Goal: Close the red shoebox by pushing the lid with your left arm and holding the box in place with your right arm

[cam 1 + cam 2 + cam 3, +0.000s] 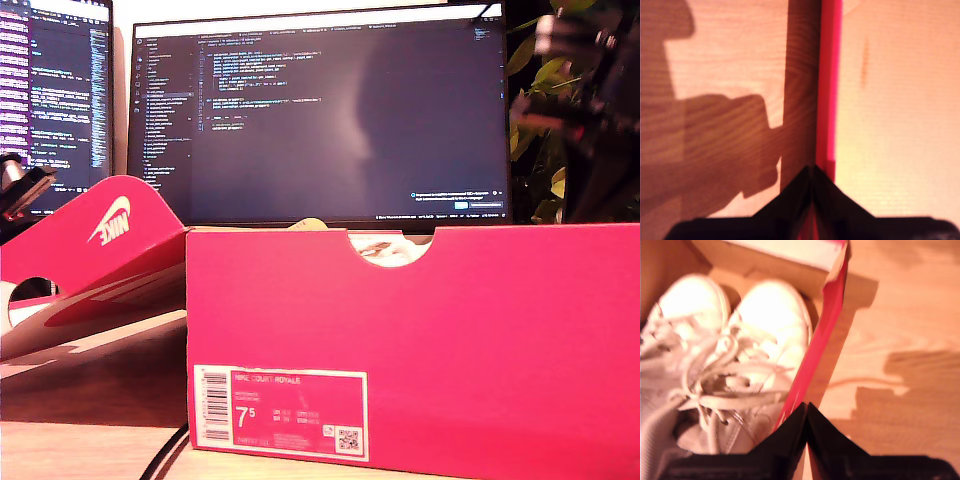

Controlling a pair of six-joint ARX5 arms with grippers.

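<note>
The red shoebox (pixel 480 340) fills the front of the exterior view, its lid (pixel 110 240) open and leaning out toward that view's left. White laced shoes (pixel 765 325) lie inside. My first gripper (pixel 812 171) is shut, its tips over the lid's red rim (pixel 827 75), with the lid's bare cardboard inside (pixel 895 100) beside it. The first arm (pixel 22 185) shows at the exterior view's left edge. My second gripper (pixel 806 407) is shut above the box's red side wall (pixel 825 335). The second arm (pixel 580 70) is a blur at the exterior view's upper right.
A large monitor (pixel 320 110) stands right behind the box, with another monitor (pixel 55 90) at the exterior view's left. A leafy plant (pixel 535 130) is at its right. A dark cable (pixel 165 455) runs on the wooden table (pixel 905 315) by the box.
</note>
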